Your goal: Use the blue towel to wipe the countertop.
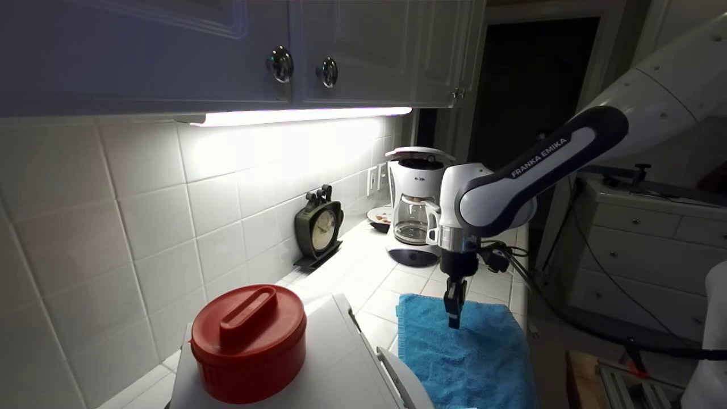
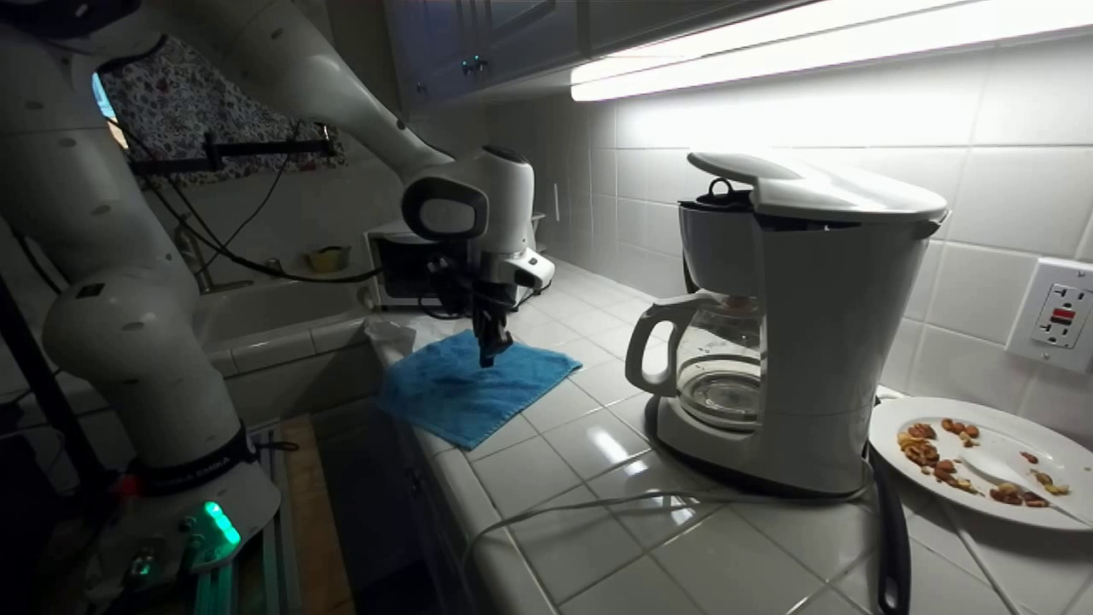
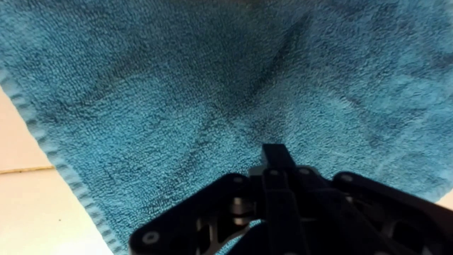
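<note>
100% aiming down at the blue towel (image 1: pixel 467 359), lower right of an exterior view, with gripper (image 1: pixel 454 321) pinched together, prob needing a press imo.

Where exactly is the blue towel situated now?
In an exterior view, the blue towel lies on the countertop, below the gripper and right of the red container.

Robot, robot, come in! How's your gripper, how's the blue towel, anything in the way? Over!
Gripper shut; contact unclear. Blue towel beneath, wrinkled, spread on the countertop. Coffee maker stands nearby, might block wiping.
</note>
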You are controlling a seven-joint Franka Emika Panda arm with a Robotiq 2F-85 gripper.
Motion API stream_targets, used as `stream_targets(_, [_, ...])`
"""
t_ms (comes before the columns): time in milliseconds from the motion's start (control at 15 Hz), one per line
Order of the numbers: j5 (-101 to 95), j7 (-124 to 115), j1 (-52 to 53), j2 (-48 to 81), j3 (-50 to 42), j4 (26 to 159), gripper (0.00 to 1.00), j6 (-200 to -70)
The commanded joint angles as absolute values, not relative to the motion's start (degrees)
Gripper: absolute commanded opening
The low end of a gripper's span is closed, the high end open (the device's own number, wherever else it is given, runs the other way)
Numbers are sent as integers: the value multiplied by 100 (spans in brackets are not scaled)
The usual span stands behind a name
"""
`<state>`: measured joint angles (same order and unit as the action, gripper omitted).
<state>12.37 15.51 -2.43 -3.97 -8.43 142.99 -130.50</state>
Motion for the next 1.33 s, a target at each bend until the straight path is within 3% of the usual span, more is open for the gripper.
stream_targets(0, [1023, 1305, -302, -197, -680, 14222, 0, -13190])
stream_targets(533, [958, 1287, -344, -80, -643, 14236, 0, -14145])
stream_targets(1267, [913, 1085, -362, 149, -622, 13865, 0, -13172])
